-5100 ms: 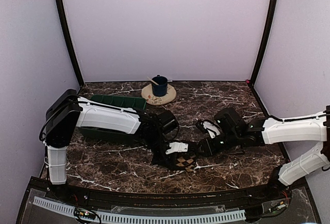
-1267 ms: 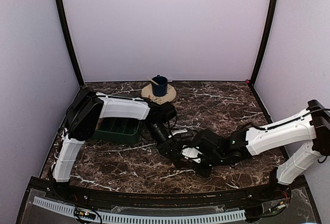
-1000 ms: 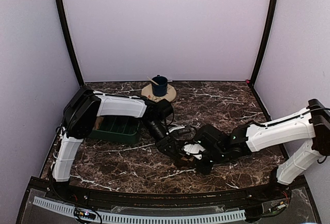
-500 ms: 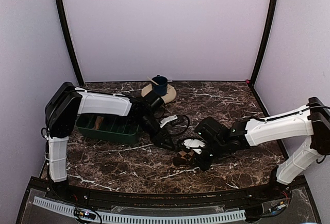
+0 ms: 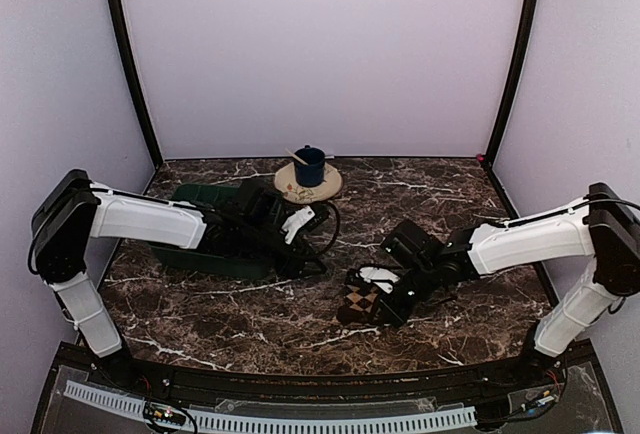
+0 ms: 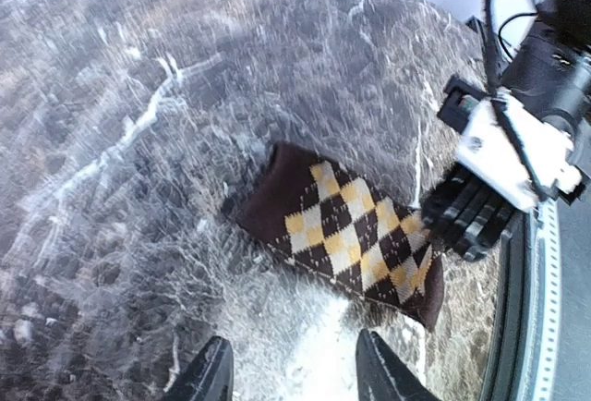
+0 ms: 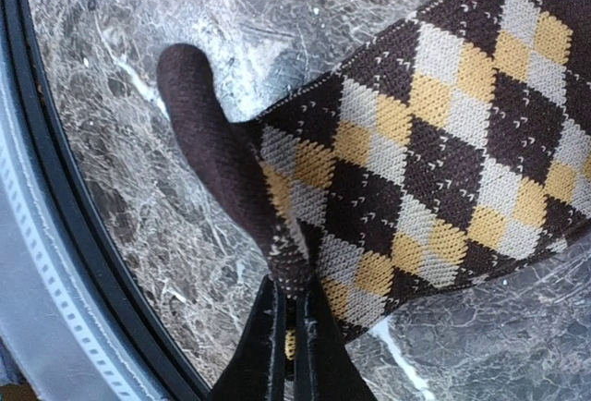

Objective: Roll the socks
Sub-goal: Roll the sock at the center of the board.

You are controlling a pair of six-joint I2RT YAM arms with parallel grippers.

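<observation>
Softness and lightness likely in the brown-and-cream checkered fabric sock (image 5: 360,302), lying flat near the front edge of the dark marble counter (image 5: 450,194), best pinched at an edge, one end clamped in the closed right end effector (image 7: 291,313); left end effector (image 6: 291,373) partly open, empty, well apart.

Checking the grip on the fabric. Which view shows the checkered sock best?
The right wrist view: the checkered sock fills it, diamonds sharp, its edge pinched in the shut right tool. The left wrist view shows the sock whole on the table, smaller. The top view shows the sock only as a small patch.
</observation>
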